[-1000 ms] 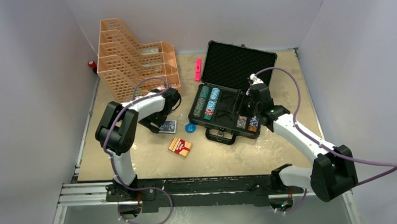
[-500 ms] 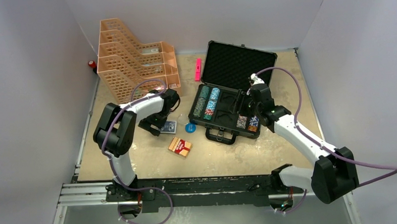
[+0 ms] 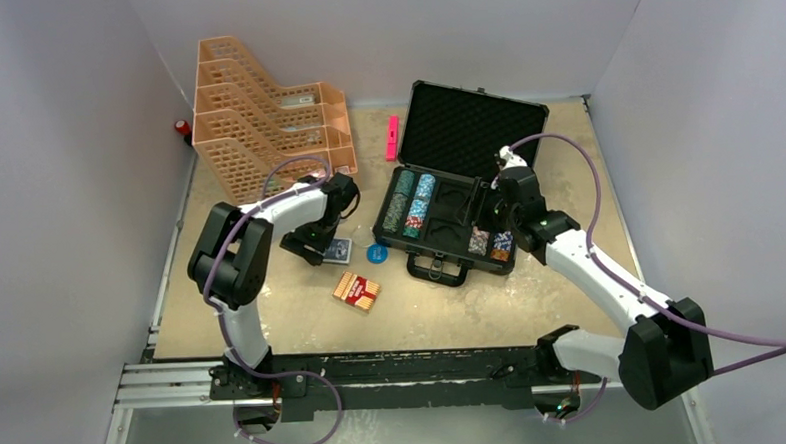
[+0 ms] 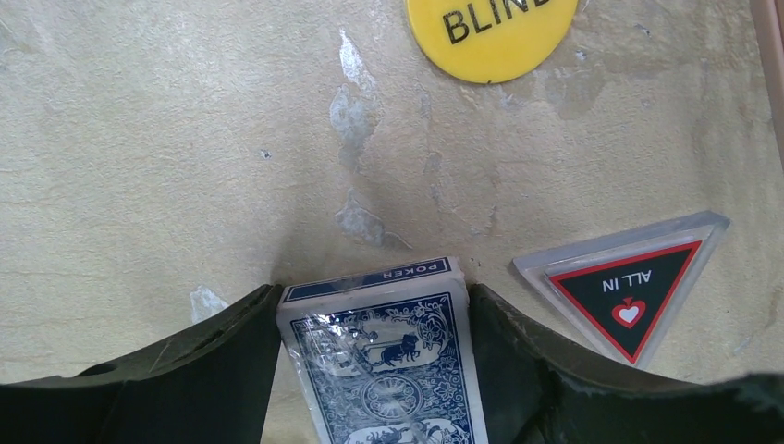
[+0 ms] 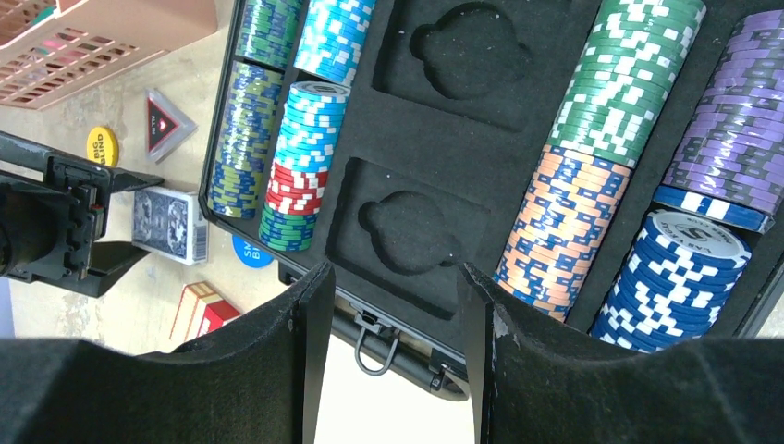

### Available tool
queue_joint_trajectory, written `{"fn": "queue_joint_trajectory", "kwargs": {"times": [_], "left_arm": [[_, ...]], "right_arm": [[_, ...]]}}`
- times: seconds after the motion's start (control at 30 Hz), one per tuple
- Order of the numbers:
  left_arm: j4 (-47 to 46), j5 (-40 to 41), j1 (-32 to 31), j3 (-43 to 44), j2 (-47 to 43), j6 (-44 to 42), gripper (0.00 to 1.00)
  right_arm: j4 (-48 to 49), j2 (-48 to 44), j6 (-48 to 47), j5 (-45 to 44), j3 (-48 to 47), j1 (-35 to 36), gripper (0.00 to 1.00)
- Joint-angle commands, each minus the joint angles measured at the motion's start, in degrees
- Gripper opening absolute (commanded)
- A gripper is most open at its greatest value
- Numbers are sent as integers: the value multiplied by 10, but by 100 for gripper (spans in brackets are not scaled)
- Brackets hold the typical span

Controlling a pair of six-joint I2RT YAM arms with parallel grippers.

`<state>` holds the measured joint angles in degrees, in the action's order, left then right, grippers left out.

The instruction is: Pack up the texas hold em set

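A blue card deck (image 4: 388, 370) lies flat on the table left of the open black case (image 3: 441, 267). My left gripper (image 4: 370, 296) is low at the table, and its fingers press both long sides of the deck (image 3: 338, 250). My right gripper (image 5: 390, 277) is open and empty, hovering over the case's front half (image 3: 491, 210). The case holds rows of poker chips (image 5: 606, 83) and two empty card slots (image 5: 407, 231). A red card deck (image 3: 357, 291) lies in front of the case. The deck and the left gripper's fingers (image 5: 129, 180) also show in the right wrist view.
A yellow big blind button (image 4: 490, 32) and a clear all-in triangle (image 4: 629, 282) lie just past the blue deck. A blue small blind button (image 3: 377, 253) sits by the case's left corner. An orange rack (image 3: 264, 117), a pink object (image 3: 392, 137) and a red object (image 3: 182, 127) stand at the back.
My left wrist has shifted slightly at the blue deck, which stays in place on the table. My right arm has barely moved.
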<state>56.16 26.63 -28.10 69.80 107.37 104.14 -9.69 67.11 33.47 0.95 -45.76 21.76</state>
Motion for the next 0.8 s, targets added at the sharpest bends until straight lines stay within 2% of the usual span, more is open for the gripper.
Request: {"fn": "queue_joint_trajectory", "kwargs": {"times": [0.0, 0.13, 0.4, 0.5, 0.6, 0.77], "left_arm": [[-33, -62, -6, -16, 31, 10, 61], [-22, -42, -6, -7, 15, 9, 54], [-8, -34, -6, -7, -109, 5, 53], [-34, -61, -5, -20, -153, 6, 53], [-55, -88, -1, -29, -179, 7, 51], [-74, -109, 2, -25, -207, -2, 46]], "right_arm": [[5, -8, 2, -11, -25, 3, 54], [9, -5, -1, -7, -26, 4, 54], [75, -4, -15, 85, -18, 16, 54], [111, 3, -3, 102, -22, 36, 58], [155, 11, 17, 103, -25, 68, 66], [246, 25, 42, 105, -24, 127, 73]]}}
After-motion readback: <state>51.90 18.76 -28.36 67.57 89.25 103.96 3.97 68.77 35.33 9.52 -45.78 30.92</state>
